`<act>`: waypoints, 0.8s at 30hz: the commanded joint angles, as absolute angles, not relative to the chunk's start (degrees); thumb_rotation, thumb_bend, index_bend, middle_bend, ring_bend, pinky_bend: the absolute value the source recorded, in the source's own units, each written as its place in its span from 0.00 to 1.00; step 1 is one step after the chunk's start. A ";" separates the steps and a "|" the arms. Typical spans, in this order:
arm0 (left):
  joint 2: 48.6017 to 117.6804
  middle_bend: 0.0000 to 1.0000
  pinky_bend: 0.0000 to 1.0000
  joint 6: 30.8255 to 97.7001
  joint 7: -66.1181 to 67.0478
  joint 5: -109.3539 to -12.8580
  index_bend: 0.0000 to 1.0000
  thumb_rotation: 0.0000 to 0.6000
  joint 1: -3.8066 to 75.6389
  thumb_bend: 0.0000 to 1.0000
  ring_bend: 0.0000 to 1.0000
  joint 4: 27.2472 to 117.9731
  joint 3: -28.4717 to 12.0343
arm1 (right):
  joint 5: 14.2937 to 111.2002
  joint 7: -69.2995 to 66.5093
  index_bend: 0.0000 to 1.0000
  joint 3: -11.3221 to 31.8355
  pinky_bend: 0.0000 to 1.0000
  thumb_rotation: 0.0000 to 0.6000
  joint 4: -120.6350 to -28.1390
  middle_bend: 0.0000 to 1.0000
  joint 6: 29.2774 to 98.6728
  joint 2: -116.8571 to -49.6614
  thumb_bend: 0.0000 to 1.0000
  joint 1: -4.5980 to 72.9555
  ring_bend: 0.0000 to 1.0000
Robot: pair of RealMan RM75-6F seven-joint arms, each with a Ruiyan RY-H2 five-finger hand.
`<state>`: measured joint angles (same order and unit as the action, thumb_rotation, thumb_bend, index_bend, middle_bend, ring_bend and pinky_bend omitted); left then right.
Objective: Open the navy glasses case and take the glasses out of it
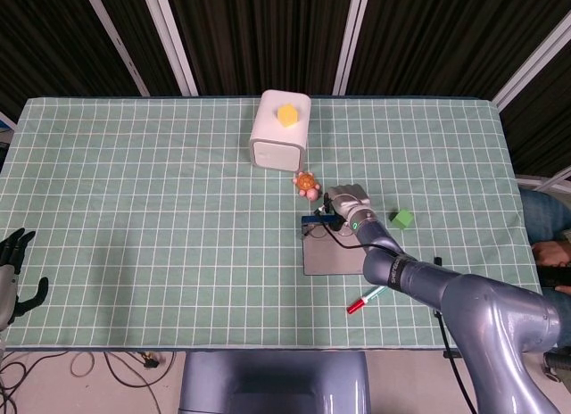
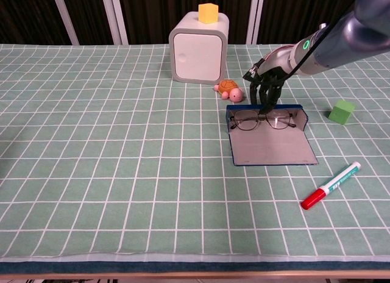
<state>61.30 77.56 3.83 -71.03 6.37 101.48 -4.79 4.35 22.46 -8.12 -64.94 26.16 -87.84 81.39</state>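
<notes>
The navy glasses case (image 2: 274, 150) lies open right of the table's centre, its grey-lined flap flat toward the near edge. Thin-rimmed glasses (image 2: 263, 119) rest in its far tray. My right hand (image 2: 266, 88) hangs directly over them, fingers gathered and pointing down at the bridge; I cannot tell whether the fingertips pinch it. The head view shows the same hand (image 1: 343, 202) above the case (image 1: 332, 255), hiding most of the glasses. My left hand (image 1: 12, 271) sits off the table's left near corner, fingers spread, holding nothing.
A white cabinet box (image 2: 198, 53) with a yellow block (image 2: 208, 13) on top stands behind the case. An orange toy turtle (image 2: 229, 88) lies just left of my right hand. A green cube (image 2: 341, 111) is to the right, a red-capped marker (image 2: 331, 185) near the front.
</notes>
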 commanded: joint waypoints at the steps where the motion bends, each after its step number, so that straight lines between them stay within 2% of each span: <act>1: 61.32 0.00 0.00 77.56 3.85 -71.01 0.05 1.00 6.37 0.44 0.00 101.45 -4.79 | 4.71 22.15 0.45 -8.00 0.23 1.00 -64.70 0.50 26.19 -88.01 0.39 81.25 0.42; 24: 61.27 0.00 0.00 77.33 3.98 -70.61 0.05 1.00 6.46 0.44 0.00 101.60 -4.81 | 3.68 20.89 0.46 -9.32 0.23 1.00 -65.10 0.47 24.97 -87.42 0.40 82.82 0.41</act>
